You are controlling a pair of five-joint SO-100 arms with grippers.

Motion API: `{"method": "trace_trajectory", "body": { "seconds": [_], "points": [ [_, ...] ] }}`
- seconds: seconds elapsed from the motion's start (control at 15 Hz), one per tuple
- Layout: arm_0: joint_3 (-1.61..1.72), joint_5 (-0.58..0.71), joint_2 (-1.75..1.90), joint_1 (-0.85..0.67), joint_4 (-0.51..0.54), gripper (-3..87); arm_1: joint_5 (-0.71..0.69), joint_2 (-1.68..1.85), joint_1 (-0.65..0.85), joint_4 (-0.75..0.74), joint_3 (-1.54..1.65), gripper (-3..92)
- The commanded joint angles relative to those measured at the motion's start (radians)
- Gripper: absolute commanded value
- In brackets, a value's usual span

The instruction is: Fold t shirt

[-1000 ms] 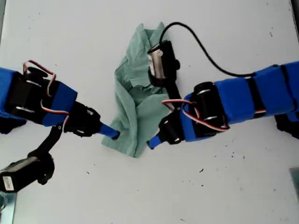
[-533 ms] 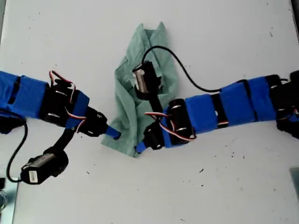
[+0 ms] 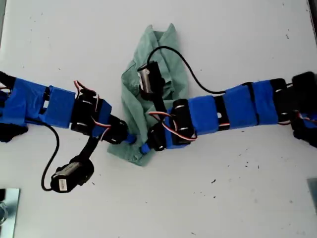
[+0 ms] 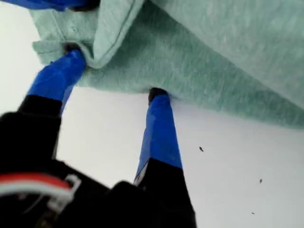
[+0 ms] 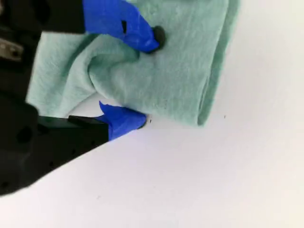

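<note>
The pale green t shirt lies bunched in a narrow strip running up the middle of the exterior view. My first gripper reaches in from the exterior view's left to the strip's lower edge. It is open, one fingertip tucked at a hem fold and the other touching the shirt at its edge. My second gripper comes from the exterior view's right, close beside the first. This gripper is open, with one finger on top of the puckered shirt and the other at its edge on the table.
The white table carries small dark specks. A black cable loops from the second arm's camera module, which hangs over the shirt. The first arm's camera module hangs over bare table. A metal object sits in the exterior view's lower left corner.
Both arms have stretched inward. My first gripper slid to the exterior view's right onto the shirt's edge, and my second gripper moved to the exterior view's left, so the two tips now nearly meet.
</note>
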Motion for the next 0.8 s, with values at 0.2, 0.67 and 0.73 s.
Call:
{"method": "trace_trajectory", "body": {
  "seconds": [0.2, 0.67, 0.73],
  "points": [
    [-0.463, -0.055, -0.175, 0.198, 0.043, -0.1, 0.008, 0.034, -0.103, 0.112, -0.017, 1.4],
    [-0.658, -0.06, -0.055, 0.241, 0.063, -0.1, -0.011, 0.417, -0.178, 0.204, 0.026, 1.4],
    [-0.657, -0.058, -0.066, 0.235, 0.067, -0.1, -0.008, 0.419, -0.173, 0.204, 0.04, 1.4]
  ]
}}
